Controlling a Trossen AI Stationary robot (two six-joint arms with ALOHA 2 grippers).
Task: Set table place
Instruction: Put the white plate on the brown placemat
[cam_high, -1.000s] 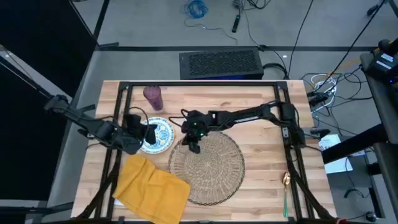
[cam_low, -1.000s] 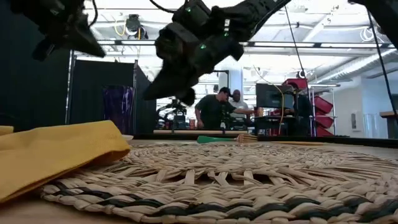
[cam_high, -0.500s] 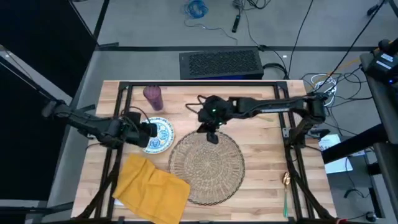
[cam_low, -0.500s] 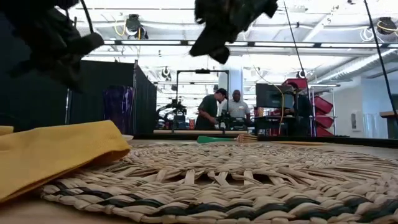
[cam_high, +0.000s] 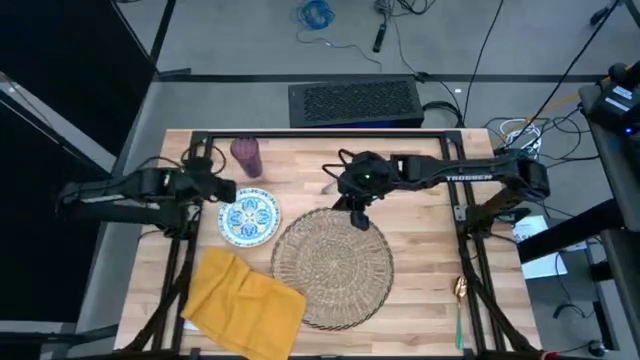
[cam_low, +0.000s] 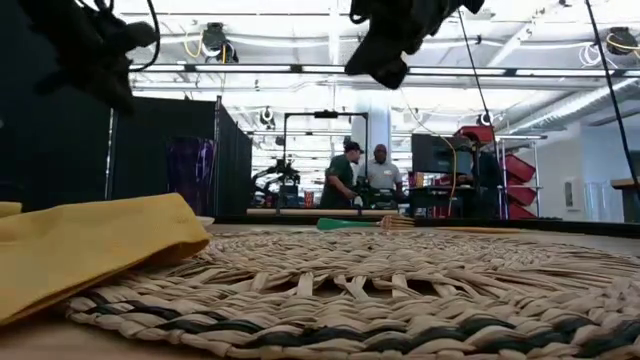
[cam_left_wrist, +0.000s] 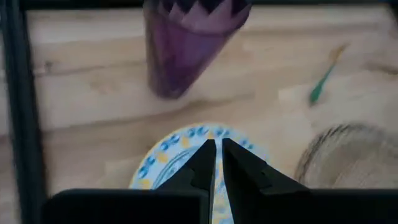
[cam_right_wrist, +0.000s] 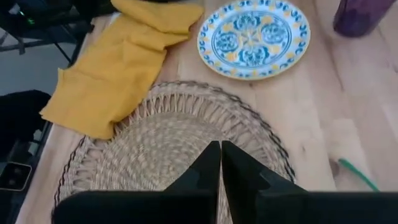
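Observation:
The blue-patterned white plate (cam_high: 248, 217) lies flat on the table (cam_high: 420, 225), left of the round woven mat (cam_high: 332, 265). The purple tumbler (cam_high: 246, 155) stands upright beyond the plate. The yellow napkin (cam_high: 243, 296) lies crumpled at the near left, its edge on the mat's rim. My left gripper (cam_left_wrist: 217, 154) is shut and hovers above the plate's far-left rim, touching nothing. My right gripper (cam_right_wrist: 220, 154) is shut and hangs in the air over the mat's far edge (cam_high: 358, 218).
A gold spoon with a teal handle (cam_high: 459, 308) lies near the table's right near corner. Another teal-handled piece (cam_left_wrist: 323, 82) lies beyond the mat. The black frame bars (cam_high: 320, 135) run along the far and side edges. People stand in the room behind (cam_low: 362, 178).
My left gripper has drawn back from over the plate toward the table's far left and risen. My right gripper has moved from the mat's left part toward the right and far edge, rising.

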